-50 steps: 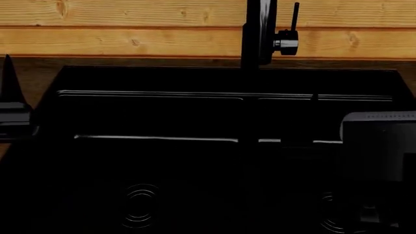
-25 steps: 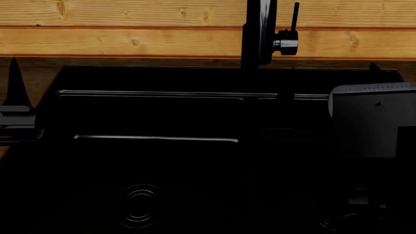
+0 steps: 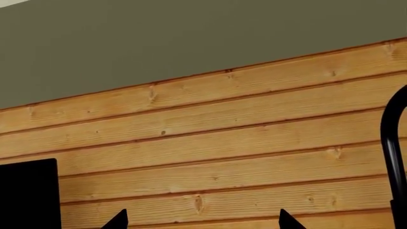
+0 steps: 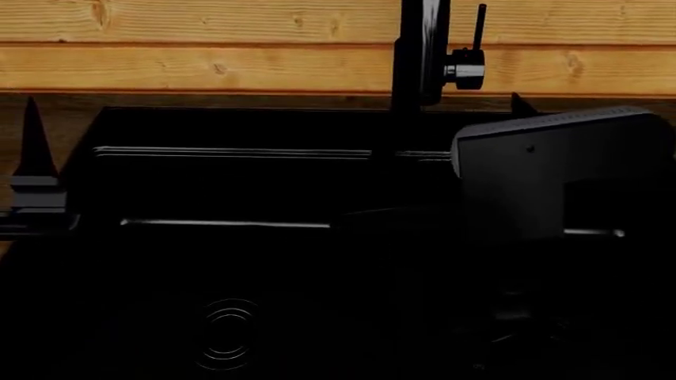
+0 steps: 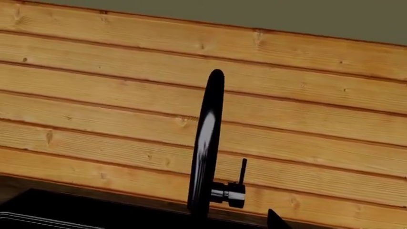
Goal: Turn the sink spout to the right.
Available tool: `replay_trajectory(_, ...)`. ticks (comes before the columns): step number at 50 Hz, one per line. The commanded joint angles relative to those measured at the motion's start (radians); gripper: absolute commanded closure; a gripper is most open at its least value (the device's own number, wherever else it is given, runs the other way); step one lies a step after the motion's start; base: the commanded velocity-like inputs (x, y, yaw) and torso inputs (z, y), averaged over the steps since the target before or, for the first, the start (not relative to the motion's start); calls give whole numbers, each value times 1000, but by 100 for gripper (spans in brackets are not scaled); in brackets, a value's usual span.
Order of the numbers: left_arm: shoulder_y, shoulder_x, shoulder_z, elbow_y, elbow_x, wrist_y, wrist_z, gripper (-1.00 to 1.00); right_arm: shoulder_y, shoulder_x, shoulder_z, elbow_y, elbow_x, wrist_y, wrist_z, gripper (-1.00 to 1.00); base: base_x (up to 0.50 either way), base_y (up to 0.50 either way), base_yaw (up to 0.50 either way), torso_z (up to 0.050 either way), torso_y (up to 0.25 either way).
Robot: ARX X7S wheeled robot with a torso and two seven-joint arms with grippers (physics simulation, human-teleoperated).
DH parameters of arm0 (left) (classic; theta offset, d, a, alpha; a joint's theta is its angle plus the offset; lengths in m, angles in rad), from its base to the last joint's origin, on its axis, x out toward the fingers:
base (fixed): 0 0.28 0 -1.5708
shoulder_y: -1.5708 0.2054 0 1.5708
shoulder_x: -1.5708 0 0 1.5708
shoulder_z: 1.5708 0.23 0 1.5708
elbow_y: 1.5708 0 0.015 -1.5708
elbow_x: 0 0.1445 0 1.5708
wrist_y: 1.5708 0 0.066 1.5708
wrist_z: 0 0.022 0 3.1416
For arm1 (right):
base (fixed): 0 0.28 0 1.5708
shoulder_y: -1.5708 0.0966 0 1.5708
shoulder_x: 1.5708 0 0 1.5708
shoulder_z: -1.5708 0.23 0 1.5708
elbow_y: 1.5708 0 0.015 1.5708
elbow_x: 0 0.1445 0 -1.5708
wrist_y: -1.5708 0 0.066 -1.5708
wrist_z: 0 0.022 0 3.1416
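Note:
The sink spout (image 4: 420, 49) is a tall glossy black column at the back of the sink (image 4: 243, 131), against the wooden wall. It also shows in the right wrist view (image 5: 207, 138) and at the edge of the left wrist view (image 3: 391, 143). The thin lever (image 4: 479, 28) stands on a chrome collar (image 4: 465, 71) to its right. My right gripper (image 4: 520, 105) hovers just right of the spout base, a little short of it. Its jaws stand apart and empty, with only one fingertip (image 5: 277, 221) showing. My left gripper (image 4: 32, 150) is open and empty at the far left.
The left basin's ringed drain (image 4: 226, 332) lies below. The right arm's grey body (image 4: 560, 178) covers the right basin. A wooden plank wall (image 4: 211, 47) runs behind the sink. A black panel (image 3: 28, 193) shows in the left wrist view.
My right gripper has risen and moved left towards the spout base. My left gripper has shifted slightly right and down. The spout has not moved.

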Motion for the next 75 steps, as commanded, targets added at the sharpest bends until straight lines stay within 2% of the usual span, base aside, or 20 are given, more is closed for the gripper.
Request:
replay_trajectory(1, -6, 0, 11, -1, 1, -2, -4, -100, 21, -38, 0, 0, 39, 43, 1, -100, 0, 0, 0, 0, 0)
replay_trajectory(17, -7, -3, 13, -1, -4, -1, -8, -100, 22, -34, -2, 2, 48, 40, 9, -100, 0, 0, 0, 0, 0)
replay_trajectory(25, -7, -5, 11, 0, -9, 3, -8, -100, 0, -26, -24, 50, 25, -27, 6, -100, 0, 0, 0, 0, 0)
replay_trajectory(28, -1, -7, 11, 2, -7, 15, -8, -100, 27, 8, -87, 89, -15, -39, 7, -100, 0, 0, 0, 0, 0)
replay_trajectory(29, -3, -9, 16, 3, -1, 14, -11, -100, 21, -24, -42, 108, 6, -74, 0, -100, 0, 0, 0, 0, 0)
replay_trajectory(62, -5, -12, 12, 8, -8, -8, -34, -100, 148, 10, -149, 491, -90, -311, -80, -100, 0, 0, 0, 0, 0)
replay_trajectory(75, -6, -14, 15, 5, -6, -13, -42, -100, 219, -14, -155, 637, -92, -378, -108, -100, 0, 0, 0, 0, 0)
